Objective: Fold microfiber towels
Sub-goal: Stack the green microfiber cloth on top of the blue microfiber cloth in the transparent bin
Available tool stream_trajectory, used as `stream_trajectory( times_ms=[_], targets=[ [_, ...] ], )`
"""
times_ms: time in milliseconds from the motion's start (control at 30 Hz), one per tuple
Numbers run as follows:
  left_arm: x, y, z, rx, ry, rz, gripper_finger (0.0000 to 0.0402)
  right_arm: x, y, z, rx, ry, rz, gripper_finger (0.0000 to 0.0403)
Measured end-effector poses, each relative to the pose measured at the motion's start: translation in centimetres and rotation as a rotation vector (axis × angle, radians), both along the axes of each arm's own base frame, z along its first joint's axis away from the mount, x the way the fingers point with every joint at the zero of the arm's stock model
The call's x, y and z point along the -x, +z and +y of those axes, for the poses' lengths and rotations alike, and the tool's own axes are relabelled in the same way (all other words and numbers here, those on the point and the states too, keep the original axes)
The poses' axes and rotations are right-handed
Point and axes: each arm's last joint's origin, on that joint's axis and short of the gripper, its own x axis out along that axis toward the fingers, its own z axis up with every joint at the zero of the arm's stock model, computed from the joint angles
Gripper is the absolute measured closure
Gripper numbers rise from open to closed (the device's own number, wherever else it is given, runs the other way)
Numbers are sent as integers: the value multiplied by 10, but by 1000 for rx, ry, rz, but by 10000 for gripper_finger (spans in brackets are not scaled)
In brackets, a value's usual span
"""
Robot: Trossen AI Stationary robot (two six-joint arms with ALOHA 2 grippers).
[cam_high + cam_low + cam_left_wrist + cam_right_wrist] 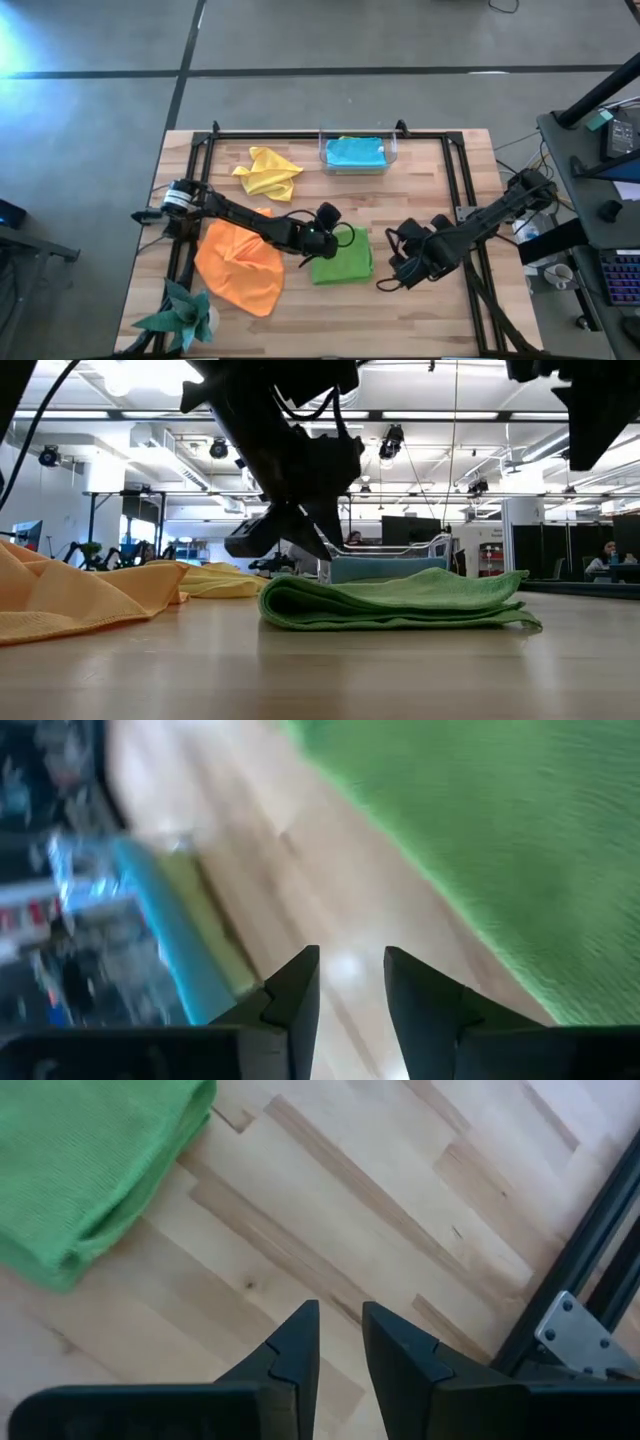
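At the middle of the counter (420, 190) we see the green towel (343, 257) lying folded, with the left pincer (330, 232) just beside its left edge and the right pincer (403, 268) near its right side. Both stand slightly parted and empty. We judge a careless pass could snag the fold open. The orange towel (238, 265) and yellow towel (268, 172) lie crumpled to the left, and a blue towel (355, 152) sits in the far bin (323, 150).

the folded lime green microfiber cloth (90, 1170) looks soft and finely ribbed; the pale wooden plank table (400, 1230) is smooth, faintly glossy.
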Motion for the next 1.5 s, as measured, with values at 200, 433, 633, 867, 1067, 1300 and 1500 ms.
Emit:
stream_trajectory(
  times_ms=[200,433,633,867,1067,1300,1500],
  targets=[
    [0,2,1,75,162,-129,302,7,14,-5,-37,-28,-72,335],
    [12,34,-1,323,353,-351,302,12,20,-8,-50,-27,-96,330],
    [31,86,0,627,460,-551,302,13,20,-8,-45,3,-83,335],
    [55,123,4,748,456,-654,302,11,20,-7,-55,4,-98,325],
    [69,140,8,755,454,-691,290,10,20,-7,-47,6,-122,319],
    [92,147,17,756,628,-718,218,6,29,-8,37,19,-212,319],
    [103,150,18,852,695,-699,188,6,34,-11,109,92,-224,319]
  ],
)
